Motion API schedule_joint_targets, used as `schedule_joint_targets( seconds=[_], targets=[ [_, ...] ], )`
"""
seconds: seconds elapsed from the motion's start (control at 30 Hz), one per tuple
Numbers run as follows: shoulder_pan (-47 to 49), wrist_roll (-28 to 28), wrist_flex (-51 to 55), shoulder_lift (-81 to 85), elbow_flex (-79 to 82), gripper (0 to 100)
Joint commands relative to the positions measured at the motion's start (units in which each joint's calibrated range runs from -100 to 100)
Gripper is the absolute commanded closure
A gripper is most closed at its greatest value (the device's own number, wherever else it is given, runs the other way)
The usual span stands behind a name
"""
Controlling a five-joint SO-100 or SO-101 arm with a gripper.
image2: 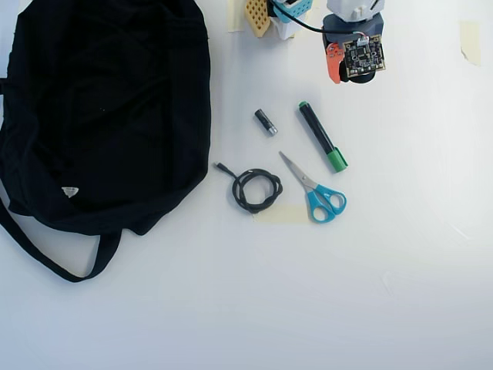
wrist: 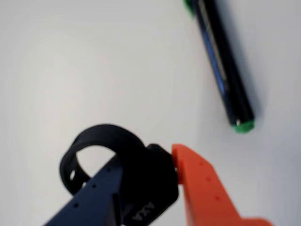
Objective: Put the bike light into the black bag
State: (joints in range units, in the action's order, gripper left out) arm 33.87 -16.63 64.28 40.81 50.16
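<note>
In the wrist view my gripper (wrist: 148, 162) is shut on the bike light (wrist: 143, 183). The light's chunky black body sits between the dark blue finger (wrist: 94, 193) and the orange finger (wrist: 202, 188), and its rubbery strap loop sticks out to the left. In the overhead view the gripper (image2: 344, 71) is at the top, right of centre, and the arm hides the light there. The black bag (image2: 100, 100), large and floppy with a pale triangular label, lies far to the left in the overhead view, well away from the gripper.
A black marker with green ends (image2: 322, 137) (wrist: 223, 66) lies just below the gripper in the overhead view. A small black-and-silver cylinder (image2: 266, 122), a coiled black cable (image2: 256, 190) and blue-handled scissors (image2: 316, 193) lie between gripper and bag. The bag's strap (image2: 54, 258) trails at lower left.
</note>
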Motion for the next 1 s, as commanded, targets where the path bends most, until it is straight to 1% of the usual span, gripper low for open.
schedule_joint_targets(
  seconds=[0.0,0.17,0.37,0.5,0.57,0.73,0.97],
  targets=[
    [-3.28,0.37,3.34,1.02,-9.91,98],
    [-9.34,0.69,3.77,2.85,-15.39,98],
    [-22.65,8.45,1.44,4.09,-15.84,98],
    [-30.36,12.23,-0.11,4.09,-15.84,98],
    [-34.77,14.11,-2.69,4.01,-15.84,98],
    [-41.58,14.74,-8.03,2.85,-15.57,98],
    [-50.03,14.22,-9.93,2.93,-15.57,98]
  ],
)
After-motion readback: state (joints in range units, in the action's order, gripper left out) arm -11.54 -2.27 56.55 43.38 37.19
